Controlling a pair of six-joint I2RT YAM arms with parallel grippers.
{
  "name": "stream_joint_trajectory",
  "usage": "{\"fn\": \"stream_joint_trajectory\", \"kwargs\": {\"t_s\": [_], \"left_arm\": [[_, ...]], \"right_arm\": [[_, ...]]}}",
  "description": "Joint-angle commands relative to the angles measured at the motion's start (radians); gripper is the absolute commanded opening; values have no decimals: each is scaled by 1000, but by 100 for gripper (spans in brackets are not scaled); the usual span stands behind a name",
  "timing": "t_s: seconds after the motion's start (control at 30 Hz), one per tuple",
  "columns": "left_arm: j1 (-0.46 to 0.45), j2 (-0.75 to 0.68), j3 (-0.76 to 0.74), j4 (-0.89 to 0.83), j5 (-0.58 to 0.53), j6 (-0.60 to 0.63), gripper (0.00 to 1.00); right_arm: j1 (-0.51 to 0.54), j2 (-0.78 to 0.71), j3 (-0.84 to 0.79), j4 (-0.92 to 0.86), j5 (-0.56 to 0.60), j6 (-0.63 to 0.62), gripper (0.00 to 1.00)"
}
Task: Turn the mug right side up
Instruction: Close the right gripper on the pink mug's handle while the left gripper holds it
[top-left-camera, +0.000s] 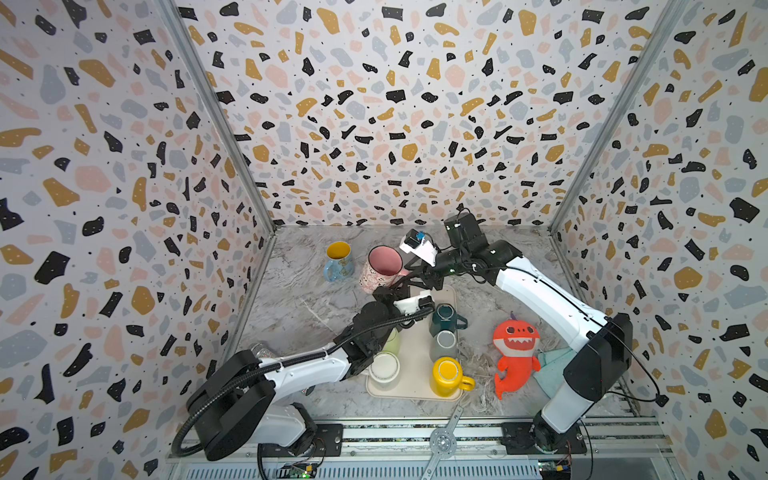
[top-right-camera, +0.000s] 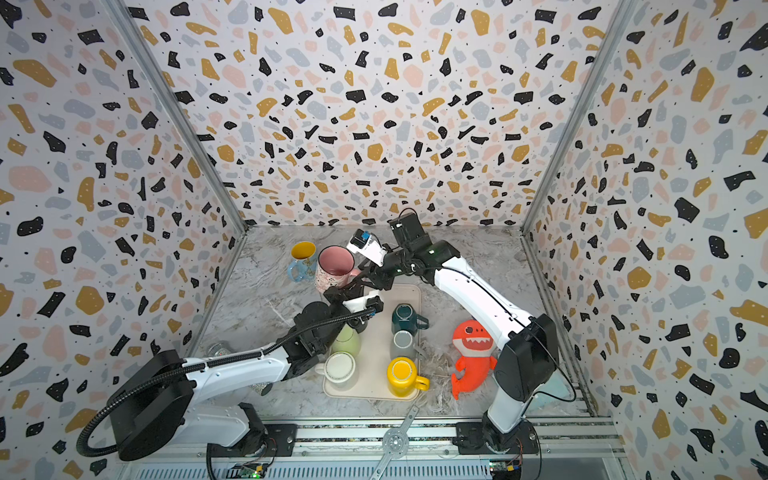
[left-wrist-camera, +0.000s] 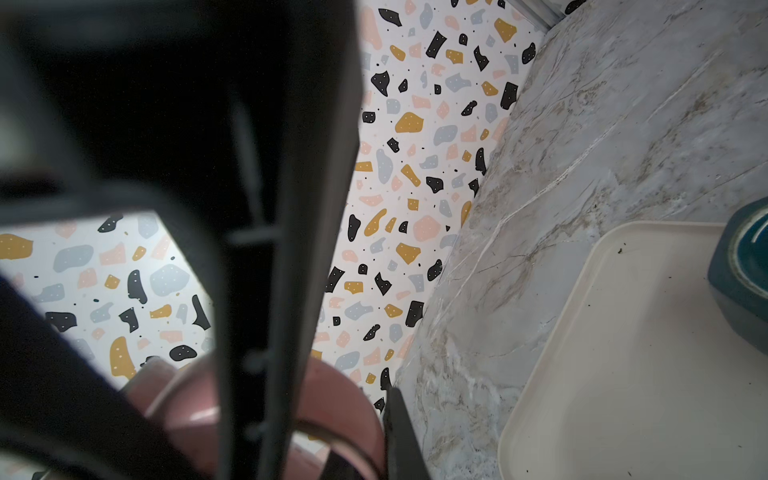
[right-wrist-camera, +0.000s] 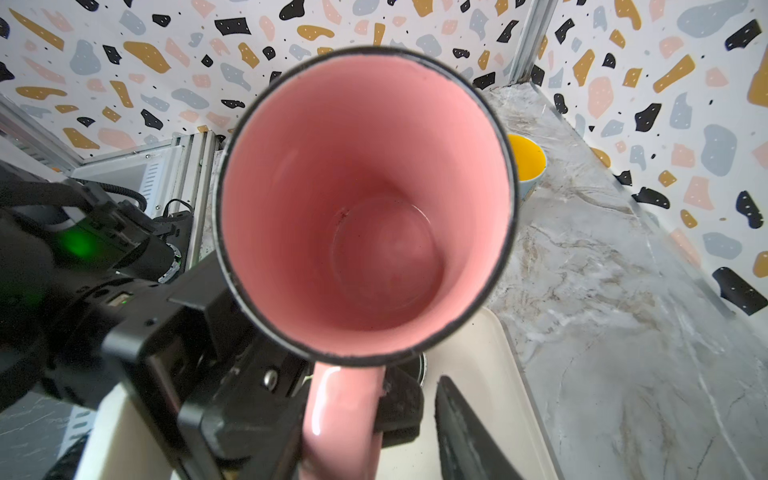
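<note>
The mug (top-left-camera: 382, 266) (top-right-camera: 334, 266) is pink inside with a patterned white outside. It hangs above the table behind the tray, mouth up and leaning a little. The right wrist view looks straight into the mug (right-wrist-camera: 365, 199). My left gripper (top-left-camera: 395, 293) is shut on the mug's pink handle (right-wrist-camera: 340, 415), a black pad pressing each side. My right gripper (top-left-camera: 410, 276) reaches in from the right at the same handle. One of its fingers (right-wrist-camera: 461, 432) stands clear of the handle with a gap; the other is hidden.
A blue mug (top-left-camera: 338, 259) with a yellow inside stands upright just left of the held mug. The beige tray (top-left-camera: 415, 374) carries several upside-down mugs: dark green (top-left-camera: 444, 318), grey, yellow (top-left-camera: 446, 374), white and light green. An orange shark plush (top-left-camera: 515, 353) lies right of the tray.
</note>
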Motion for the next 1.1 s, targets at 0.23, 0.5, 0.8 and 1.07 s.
{"fn": "stream_joint_trajectory", "kwargs": {"t_s": [0.23,0.5,0.8,1.07], "left_arm": [[-19,-8,1,195,-13,55,0],[-24,-10,3,215,-10,53,0],[-35,-6,3,246,-36,47,0],[-37,2,3,251,-80,45,15]], "right_arm": [[-2,8,51,-13,25,25,40],[-2,41,57,-22,26,56,14],[-1,45,25,4,39,86,0],[-1,-24,-64,112,60,126,0]]}}
